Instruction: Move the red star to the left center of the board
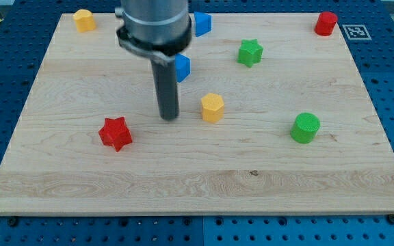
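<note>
The red star (115, 133) lies on the wooden board (197, 184) at the left, a little below mid-height. My tip (169, 117) rests on the board to the right of the red star and slightly above it, with a gap between them. A yellow hexagonal block (212, 107) sits just right of my tip. A blue block (182, 67) is partly hidden behind the rod.
A yellow block (84, 20) sits at the top left, another blue block (202, 24) at the top centre, a green star (250, 52) right of centre, a red cylinder (325, 23) at the top right, a green cylinder (306, 128) at the right.
</note>
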Tool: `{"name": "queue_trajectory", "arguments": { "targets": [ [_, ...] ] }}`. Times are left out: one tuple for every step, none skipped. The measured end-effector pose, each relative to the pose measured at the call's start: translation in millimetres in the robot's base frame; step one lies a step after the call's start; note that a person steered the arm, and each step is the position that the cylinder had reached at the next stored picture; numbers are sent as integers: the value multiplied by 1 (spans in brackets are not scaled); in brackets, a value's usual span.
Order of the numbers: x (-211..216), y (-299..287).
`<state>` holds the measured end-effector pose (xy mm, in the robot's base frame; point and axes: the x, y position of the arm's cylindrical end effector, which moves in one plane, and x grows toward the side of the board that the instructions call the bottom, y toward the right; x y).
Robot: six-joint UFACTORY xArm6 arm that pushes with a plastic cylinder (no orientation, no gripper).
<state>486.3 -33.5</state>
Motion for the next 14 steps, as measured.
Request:
{"name": "queue_trajectory", "arguments": {
  "targets": [
    [22, 54],
    [38, 44],
    [49, -1],
    [50, -32],
    [50, -46],
    [49, -82],
    [45, -87],
    [34, -87],
    [16, -95],
    [-4, -119],
    [-15, -145],
    [-16, -161],
    [-7, -161],
    [-6, -161]
  ]
}}
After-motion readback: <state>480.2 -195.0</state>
